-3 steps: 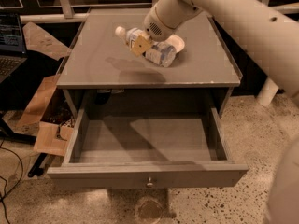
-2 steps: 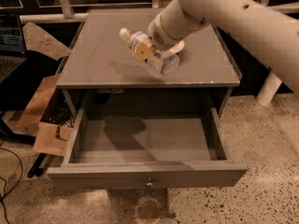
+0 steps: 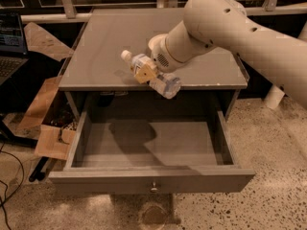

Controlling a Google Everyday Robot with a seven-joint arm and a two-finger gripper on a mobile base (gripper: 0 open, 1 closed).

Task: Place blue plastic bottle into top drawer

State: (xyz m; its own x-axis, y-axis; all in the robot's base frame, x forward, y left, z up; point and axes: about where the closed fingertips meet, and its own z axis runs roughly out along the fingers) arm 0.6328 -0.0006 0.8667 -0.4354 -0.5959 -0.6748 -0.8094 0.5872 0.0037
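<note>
My gripper (image 3: 146,72) is shut on the blue plastic bottle (image 3: 163,82), a clear bottle with a white cap at its left end. It holds the bottle tilted in the air above the front edge of the grey cabinet top (image 3: 105,56). The top drawer (image 3: 151,178) is pulled fully open below, with a round metal knob on its front panel. The drawer's inside holds nothing; the arm's shadow falls on its floor. The white bowl is mostly hidden behind my arm.
Cardboard boxes (image 3: 48,138) lie on the floor left of the cabinet. A laptop (image 3: 10,37) stands at the far left. Cables (image 3: 9,176) run over the speckled floor. A white railing (image 3: 72,4) is behind the cabinet.
The arm has carried the bottle forward from over the middle of the cabinet top to its front edge, toward the open drawer. The drawer has not moved.
</note>
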